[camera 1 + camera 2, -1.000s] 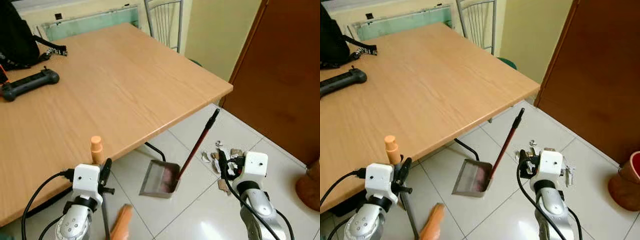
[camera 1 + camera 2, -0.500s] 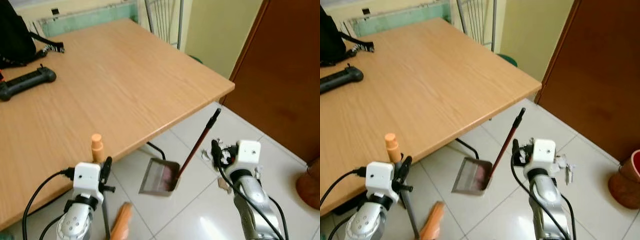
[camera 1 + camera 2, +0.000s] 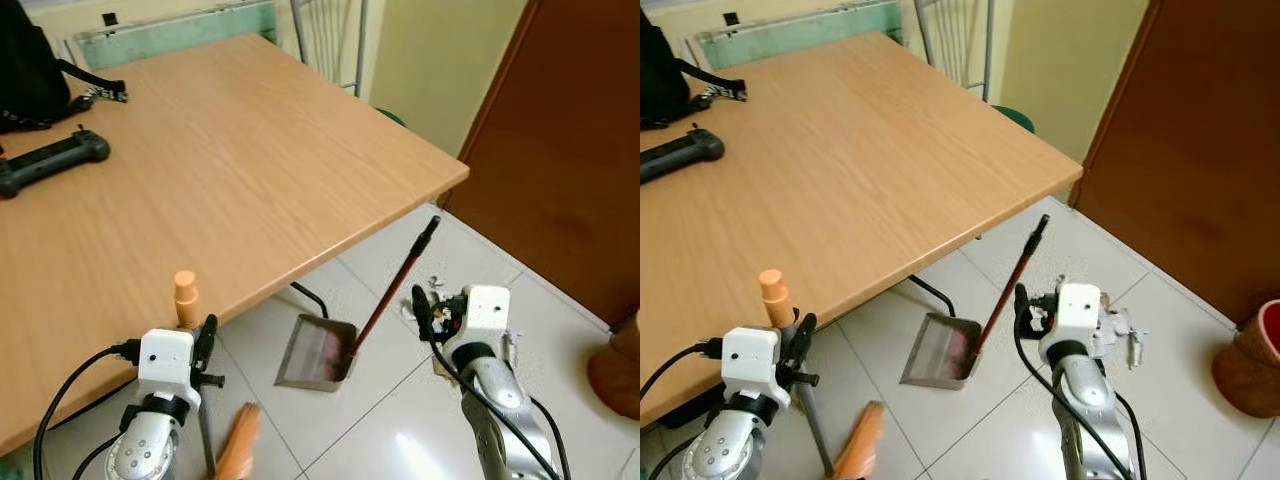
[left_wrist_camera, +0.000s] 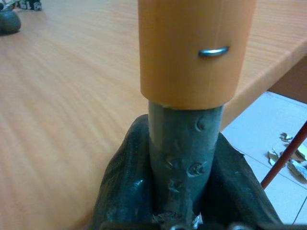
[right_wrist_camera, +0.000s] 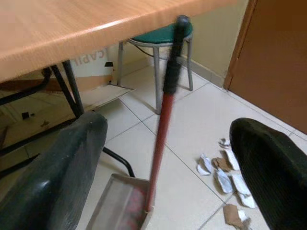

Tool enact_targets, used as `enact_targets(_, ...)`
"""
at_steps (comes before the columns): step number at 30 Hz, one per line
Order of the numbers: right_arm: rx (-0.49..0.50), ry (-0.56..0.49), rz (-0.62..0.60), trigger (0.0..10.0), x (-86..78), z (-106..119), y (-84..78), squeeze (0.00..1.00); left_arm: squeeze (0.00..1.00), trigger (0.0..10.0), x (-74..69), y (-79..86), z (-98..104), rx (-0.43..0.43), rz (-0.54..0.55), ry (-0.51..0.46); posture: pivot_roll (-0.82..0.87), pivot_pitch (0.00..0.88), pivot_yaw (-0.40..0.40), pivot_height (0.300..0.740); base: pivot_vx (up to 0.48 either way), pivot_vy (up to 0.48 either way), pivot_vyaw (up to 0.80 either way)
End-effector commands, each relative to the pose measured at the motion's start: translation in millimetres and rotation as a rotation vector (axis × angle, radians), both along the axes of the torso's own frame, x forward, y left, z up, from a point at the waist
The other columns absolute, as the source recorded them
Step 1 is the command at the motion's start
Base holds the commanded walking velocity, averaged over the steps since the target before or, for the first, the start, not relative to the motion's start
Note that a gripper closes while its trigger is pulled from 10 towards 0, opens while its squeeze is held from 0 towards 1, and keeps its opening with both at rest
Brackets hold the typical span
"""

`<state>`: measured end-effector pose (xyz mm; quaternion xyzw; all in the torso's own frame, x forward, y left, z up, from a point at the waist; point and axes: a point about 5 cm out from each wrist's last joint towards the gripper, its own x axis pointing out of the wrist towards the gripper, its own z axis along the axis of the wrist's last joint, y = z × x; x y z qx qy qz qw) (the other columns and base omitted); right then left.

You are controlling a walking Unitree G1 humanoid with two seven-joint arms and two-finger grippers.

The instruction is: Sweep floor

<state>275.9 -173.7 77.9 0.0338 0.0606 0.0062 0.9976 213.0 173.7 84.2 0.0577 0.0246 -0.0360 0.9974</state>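
Orange cap: it sits on top of the grey broom handle (image 4: 184, 143), just beside the edge of the wooden bench (image 3: 200, 170).
Broom handle: the left end effector (image 3: 205, 345) pinches it, one black finger pressed on each side of the pole, as the left wrist view shows.
Broom head: orange and blurred, low on the floor (image 3: 400, 400) near the left arm (image 3: 238, 450).
Dustpan: grey metal tray (image 3: 318, 353) lying on the white tiles under the bench corner, with a red handle (image 3: 395, 290) that rises tilted and ends in a black tip.
Right end effector: (image 5: 163, 167) its two black fingers are spread wide, and the red handle stands between them but farther ahead, not touching them.
Debris: pale scraps of paper and cardboard (image 5: 223, 172) on the tiles, near the dustpan on the door side.
Bench top: a black controller (image 3: 50, 160) and a black bag (image 3: 30, 75) lie at the far left.
Around: brown door (image 3: 570, 150), green stool (image 5: 163, 33), metal chair (image 3: 330, 40) behind the bench.
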Motion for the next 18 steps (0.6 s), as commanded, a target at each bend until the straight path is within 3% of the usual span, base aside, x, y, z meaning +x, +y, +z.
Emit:
enact_targets(1, -0.017, -0.023, 0.000, 10.0, -2.7, 3.3, -3.4, 0.00, 0.00, 10.0, 0.0, -3.2, 4.6, 0.000, -0.015, -0.016, 0.11, 0.136, -0.022, 0.740, 0.000, -0.311, 0.00)
enact_targets(8, -0.035, -0.029, 0.015, 10.0, -5.1, 3.9, -1.8, 0.00, 0.00, 10.0, 1.4, -2.2, 4.7, -0.001, -0.014, -0.015, 0.11, 0.134, -0.021, 0.740, 0.000, -0.270, 0.71)
enact_targets(18, -0.023, -0.026, 0.010, 10.0, -7.7, 4.0, -5.1, 0.00, 0.00, 10.0, 1.1, 3.3, 3.0, 0.012, 0.050, -0.012, 0.10, 0.132, -0.023, 0.740, 0.000, 0.000, 0.00)
